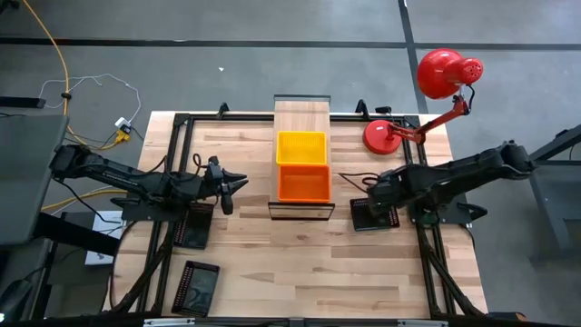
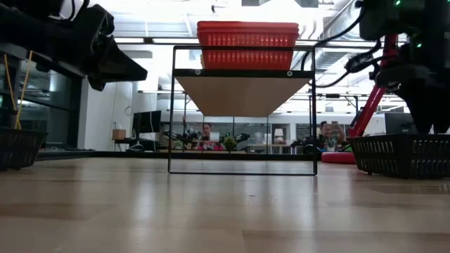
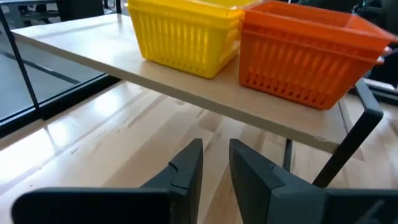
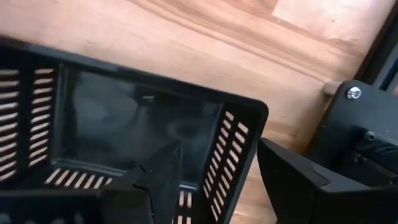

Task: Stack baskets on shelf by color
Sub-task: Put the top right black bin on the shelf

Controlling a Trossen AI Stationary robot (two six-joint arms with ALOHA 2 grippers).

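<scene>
- The right gripper is down at a black basket on the table, just right of the shelf — its fingers stand apart, one inside the basket and the other outside, straddling the slotted wall without clamping it.
- The left gripper hovers above the table left of the shelf, pointed toward it, its fingers only a narrow gap apart and holding nothing.
- On the shelf, a yellow basket and a stack of orange baskets sit side by side, touching — the orange stack at the shelf's near end.
- Two more black baskets lie on the table left of the shelf: one under the left arm, another nearer the front edge.
- A red lamp stands at the table's far right corner.
</scene>
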